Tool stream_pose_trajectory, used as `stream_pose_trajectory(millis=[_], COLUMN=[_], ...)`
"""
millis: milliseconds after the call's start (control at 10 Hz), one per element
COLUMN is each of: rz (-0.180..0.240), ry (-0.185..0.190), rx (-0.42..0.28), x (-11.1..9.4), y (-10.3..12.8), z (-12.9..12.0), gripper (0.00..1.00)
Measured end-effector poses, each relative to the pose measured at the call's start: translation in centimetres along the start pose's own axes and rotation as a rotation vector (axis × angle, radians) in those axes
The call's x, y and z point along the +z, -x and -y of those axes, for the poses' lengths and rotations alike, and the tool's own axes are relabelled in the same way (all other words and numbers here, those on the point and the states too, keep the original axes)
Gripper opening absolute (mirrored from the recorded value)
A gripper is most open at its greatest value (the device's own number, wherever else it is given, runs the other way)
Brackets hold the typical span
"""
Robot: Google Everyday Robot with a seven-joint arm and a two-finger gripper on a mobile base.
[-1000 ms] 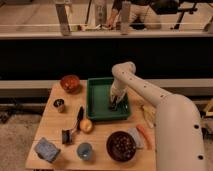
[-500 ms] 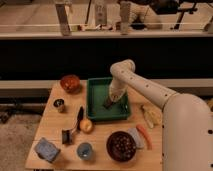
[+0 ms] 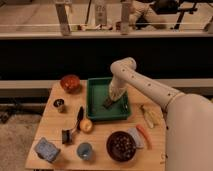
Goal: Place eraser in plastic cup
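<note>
Shifted leftward, the end effector hovers over the one green tray, grip indiscernible; one plastic cup stands apart.

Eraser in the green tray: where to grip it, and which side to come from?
Take the eraser across its narrow width, at mid-length, coming straight down from above. It looks like a small, low block lying flat on the floor of the green tray, whose raised walls would block a sideways approach. The gripper is a little above the eraser.
</note>
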Motion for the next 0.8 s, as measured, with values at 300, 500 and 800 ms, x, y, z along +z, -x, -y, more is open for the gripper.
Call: stream_pose_trajectory(millis=[300,500,800], rz=[0.032,0.019,-0.043], ry=[0.009,0.022,0.062], rx=[0.168,0.274,0.316], x=[1.2,1.9,2.8], y=[-1.1,-1.3,-1.2], z=[1.5,1.2,1.2], gripper=[0.62,0.79,0.80])
